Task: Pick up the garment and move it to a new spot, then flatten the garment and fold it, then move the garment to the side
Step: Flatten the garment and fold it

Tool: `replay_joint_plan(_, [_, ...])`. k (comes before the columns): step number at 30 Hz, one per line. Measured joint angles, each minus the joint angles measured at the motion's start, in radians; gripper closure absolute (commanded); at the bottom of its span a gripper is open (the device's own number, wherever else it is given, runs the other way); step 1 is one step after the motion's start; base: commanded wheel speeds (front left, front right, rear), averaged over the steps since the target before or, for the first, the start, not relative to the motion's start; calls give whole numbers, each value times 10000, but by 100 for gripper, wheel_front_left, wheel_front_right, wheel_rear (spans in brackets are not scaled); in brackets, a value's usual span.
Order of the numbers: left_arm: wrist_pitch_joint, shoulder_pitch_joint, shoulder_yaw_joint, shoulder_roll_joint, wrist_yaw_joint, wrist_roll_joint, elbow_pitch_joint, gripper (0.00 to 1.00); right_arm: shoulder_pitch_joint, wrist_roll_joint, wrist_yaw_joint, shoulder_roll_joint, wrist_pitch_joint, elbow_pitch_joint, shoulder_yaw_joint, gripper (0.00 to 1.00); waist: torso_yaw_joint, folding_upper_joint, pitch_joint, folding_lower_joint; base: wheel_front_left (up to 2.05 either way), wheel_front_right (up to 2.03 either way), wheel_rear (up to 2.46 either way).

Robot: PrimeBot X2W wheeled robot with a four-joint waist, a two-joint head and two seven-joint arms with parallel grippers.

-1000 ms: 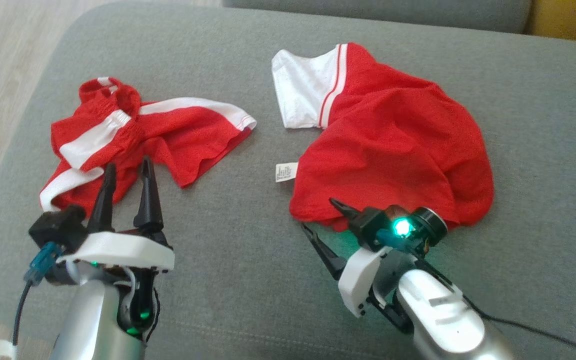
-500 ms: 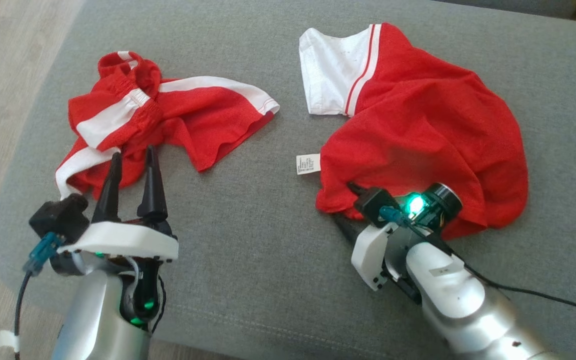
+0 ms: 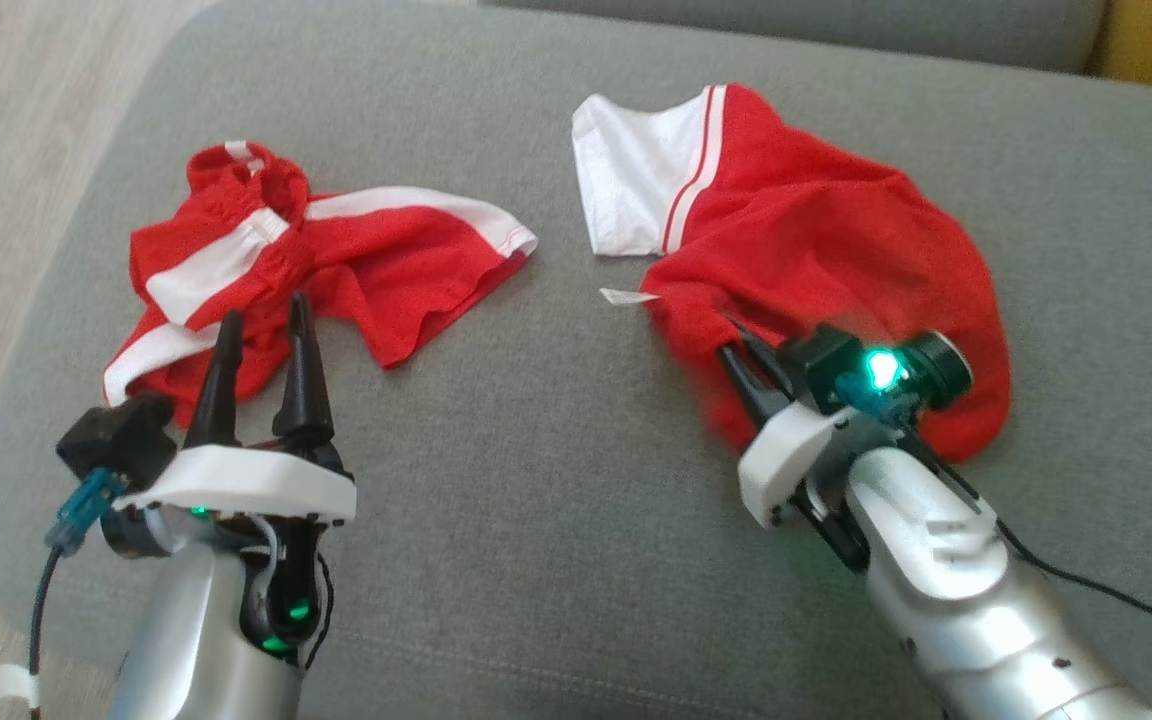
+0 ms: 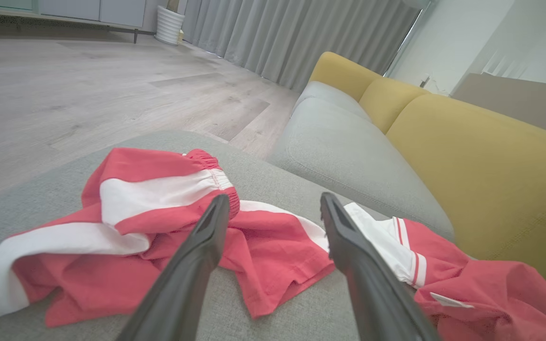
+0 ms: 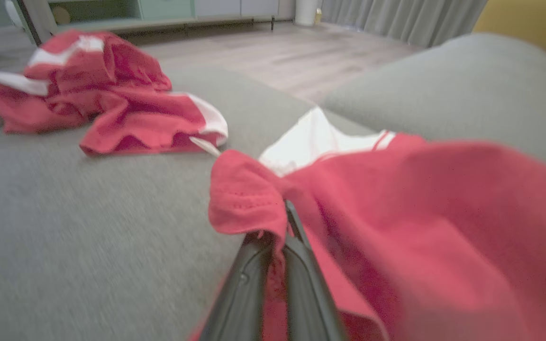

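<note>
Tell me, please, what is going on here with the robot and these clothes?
The robot's right tool is shut on the near edge of the red jersey with a white sleeve, which lies crumpled on the grey sofa cushion. The left tool is open and holds nothing, hovering by the smaller red shorts with white bands. The jersey is not yet flattened or folded.
</note>
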Motion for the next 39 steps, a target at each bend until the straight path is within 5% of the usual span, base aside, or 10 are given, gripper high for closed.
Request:
replay_joint_plan(14, [0, 609, -222, 4, 263, -90, -54, 0, -1930, 2583, 0, -4, -466, -4052, 959, 100, -697, 0, -1068, 0, 0, 0, 0])
replay_joint_plan(22, [0, 707, 10, 6, 336, -90, -199, 0, -2731, 2527, 0, -263, -324, -4527, -1651, 100, -1308, 0, -1159, 0, 0, 0, 0])
replay_joint_plan(31, [0, 690, 29, 2, 236, -86, -230, 0, -1046, 2036, 0, -2395, 836, -3333, -4861, 100, -1776, 0, -594, 0, 0, 0, 0])
replay_joint_plan(35, [0, 649, 36, 6, 157, -69, -186, 0, -402, 1588, 0, -2623, 1302, -2069, -6148, 98, -1953, 0, -346, 0, 0, 0, 0])
replay_joint_plan(36, [2, 636, 33, 4, 146, -36, -163, 0, -403, 1275, 0, -2675, 1338, -1801, -6406, 0, -1997, 0, -291, 0, 0, 0, 0])
replay_joint_plan(39, [0, 567, 23, 8, 71, 31, -117, 0, -480, -65, 0, -2909, 1854, -1051, -7125, 0, -2098, 0, -139, 0, 0, 0, 0])
